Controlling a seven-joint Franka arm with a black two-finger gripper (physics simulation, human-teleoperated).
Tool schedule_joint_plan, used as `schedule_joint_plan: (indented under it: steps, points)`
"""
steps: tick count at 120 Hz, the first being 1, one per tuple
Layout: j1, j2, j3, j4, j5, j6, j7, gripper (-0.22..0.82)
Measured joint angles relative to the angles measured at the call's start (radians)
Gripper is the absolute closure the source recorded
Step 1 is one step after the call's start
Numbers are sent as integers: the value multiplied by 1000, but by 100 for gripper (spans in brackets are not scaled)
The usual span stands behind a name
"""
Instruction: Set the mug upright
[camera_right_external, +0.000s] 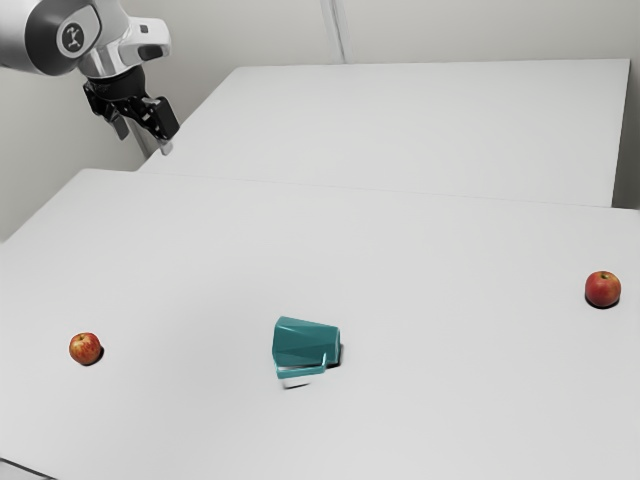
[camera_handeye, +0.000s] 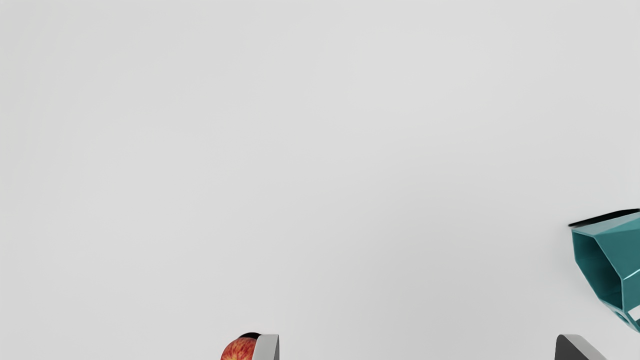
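The teal faceted mug (camera_right_external: 305, 343) lies on its side on the white table in the exterior view, its handle low on the side nearer the camera. High over the table's far left part hangs the gripper (camera_right_external: 143, 142), well apart from the mug. In the wrist view the mug (camera_handeye: 629, 250) is cut off by the picture's edge, its open mouth facing partly toward the camera. The gripper (camera_handeye: 416, 347) is open there, fingers wide apart with nothing between them.
A red-yellow apple (camera_right_external: 86, 348) rests on the table (camera_right_external: 450, 400) at the exterior view's left; in the wrist view this apple (camera_handeye: 239, 349) is partly behind one finger. A redder apple (camera_right_external: 603, 288) sits at the exterior view's right. A second white surface (camera_right_external: 430, 130) stands behind.
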Motion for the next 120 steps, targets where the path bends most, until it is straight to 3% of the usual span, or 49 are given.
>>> schedule_joint_plan:
  steps: [52, 92, 120]
  points:
    - [1, 13, 1, -59, -37, 40, 12, 0]
    - [32, 15, 18, -320, -468, 77, -54, 0]
    - [50, 86, 18, -461, -718, 107, -124, 0]
